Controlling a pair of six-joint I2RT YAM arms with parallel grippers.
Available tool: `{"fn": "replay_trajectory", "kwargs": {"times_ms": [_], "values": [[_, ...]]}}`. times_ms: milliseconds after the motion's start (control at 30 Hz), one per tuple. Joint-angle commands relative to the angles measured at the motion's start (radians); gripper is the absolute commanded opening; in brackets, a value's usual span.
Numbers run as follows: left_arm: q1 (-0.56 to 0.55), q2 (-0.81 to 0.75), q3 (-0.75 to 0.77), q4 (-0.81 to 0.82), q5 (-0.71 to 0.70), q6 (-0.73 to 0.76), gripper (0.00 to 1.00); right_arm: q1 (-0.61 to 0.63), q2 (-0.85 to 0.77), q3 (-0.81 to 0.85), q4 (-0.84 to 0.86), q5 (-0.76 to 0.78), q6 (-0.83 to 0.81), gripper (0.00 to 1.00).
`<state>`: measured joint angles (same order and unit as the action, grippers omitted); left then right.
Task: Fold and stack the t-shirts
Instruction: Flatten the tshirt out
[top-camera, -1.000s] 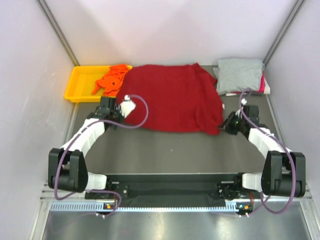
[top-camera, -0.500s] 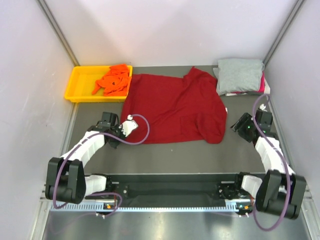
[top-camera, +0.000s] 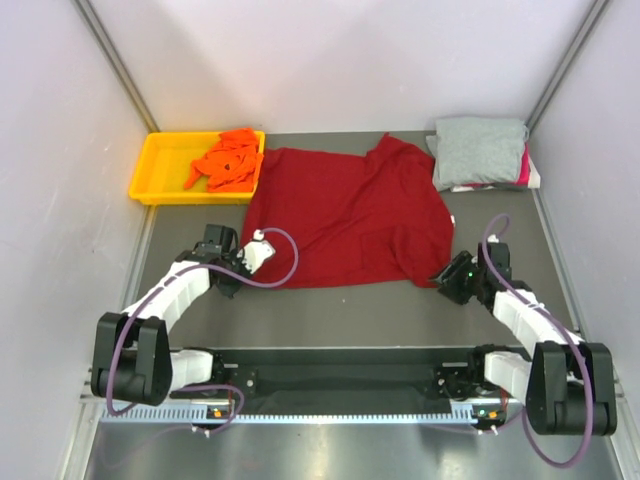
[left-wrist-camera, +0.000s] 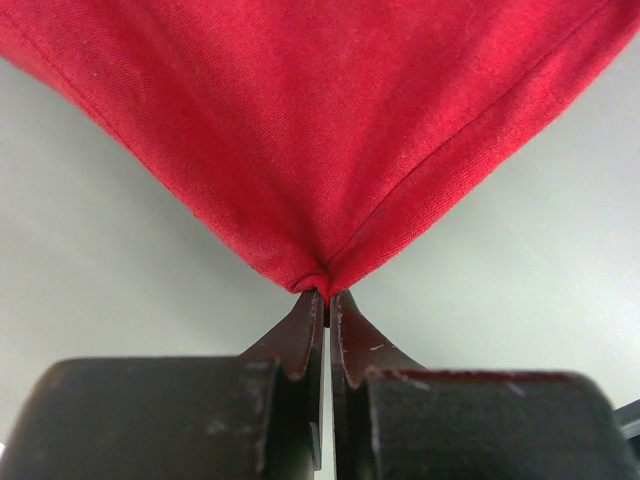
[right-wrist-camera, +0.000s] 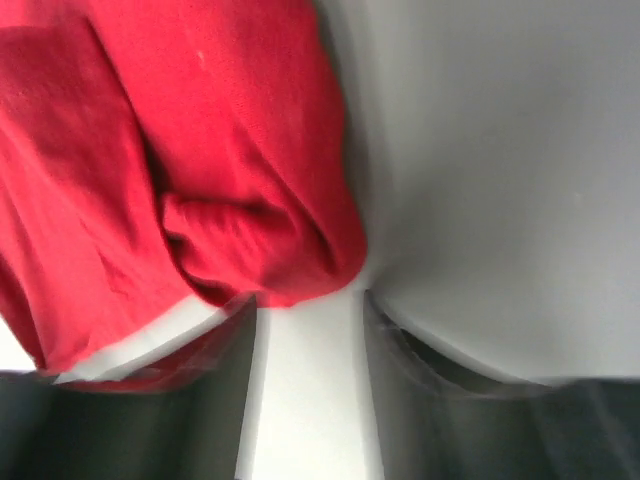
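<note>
Left pincer clamps one red t-shirt of four.

No writing, label, brand mark, number or sign can be read in any of the three views. The dark red t-shirt is shown as plain, unprinted cloth. Nothing legible is carried by the yellow tray to its left or by the light grey t-shirt to its right.
</note>
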<state>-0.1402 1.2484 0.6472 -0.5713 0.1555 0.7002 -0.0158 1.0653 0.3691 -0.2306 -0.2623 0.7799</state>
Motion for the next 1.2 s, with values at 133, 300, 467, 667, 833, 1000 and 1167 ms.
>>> {"fn": "replay_trajectory", "kwargs": {"times_ms": [133, 300, 467, 667, 833, 1000, 1167], "values": [[-0.002, -0.015, 0.066, -0.096, -0.06, -0.027, 0.0, -0.073, 0.062, -0.019, 0.169, 0.055, 0.076, 0.0], [-0.002, -0.059, 0.109, -0.253, -0.036, 0.001, 0.0, -0.151, -0.094, -0.032, 0.044, -0.012, 0.044, 0.0], [-0.001, -0.145, 0.192, -0.473, 0.036, 0.009, 0.0, -0.154, -0.388, 0.112, -0.333, 0.0, -0.04, 0.0], [-0.001, -0.257, 0.52, -0.781, -0.045, -0.048, 0.0, -0.156, -0.697, 0.388, -0.611, 0.06, -0.054, 0.0], [-0.001, -0.322, 0.847, -0.782, -0.059, -0.048, 0.0, -0.154, -0.732, 0.606, -0.691, 0.058, -0.117, 0.0], [-0.001, -0.319, 0.862, -0.782, -0.059, -0.048, 0.0, -0.153, -0.613, 0.781, -0.635, 0.04, -0.168, 0.0], [-0.001, -0.213, 0.816, -0.782, -0.059, -0.048, 0.0, -0.154, -0.426, 0.844, -0.443, -0.047, -0.188, 0.0]]}}
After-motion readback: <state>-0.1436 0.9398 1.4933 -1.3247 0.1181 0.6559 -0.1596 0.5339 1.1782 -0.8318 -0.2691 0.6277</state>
